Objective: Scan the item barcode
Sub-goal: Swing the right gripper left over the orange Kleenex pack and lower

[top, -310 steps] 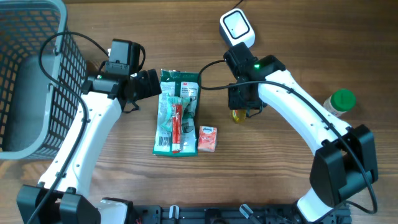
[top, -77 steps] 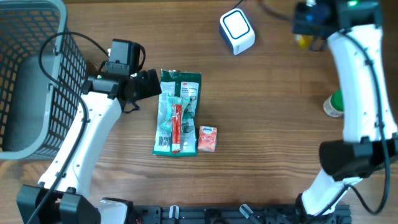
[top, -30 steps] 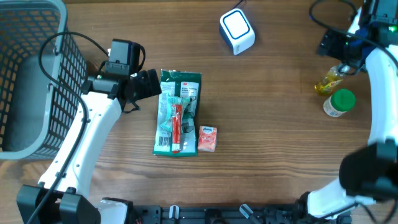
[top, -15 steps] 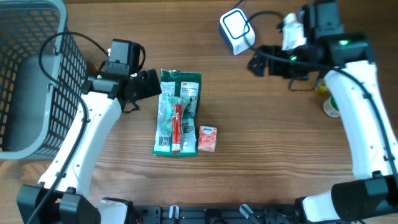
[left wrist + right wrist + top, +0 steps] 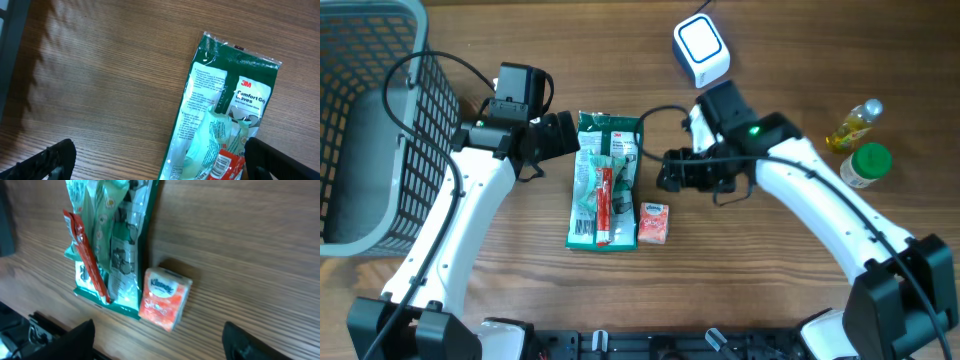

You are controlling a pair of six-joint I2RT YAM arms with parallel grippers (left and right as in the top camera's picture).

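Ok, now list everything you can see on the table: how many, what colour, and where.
basket: one, grey, far left.
scanner: one, white with a blue face, top centre.
glove packet: one, green, middle.
smaller packet: one, pale green, lying on the glove packet.
stick: one, red, on top of the packets.
tissue pack: one, orange, right of the glove packet's lower end.
bottle: one, yellow, right side.
jar: one, green lid, beside the bottle.
table: one, brown wood.
left claw: black, open, left of the glove packet's top.
right claw: black, open, above the tissue pack.
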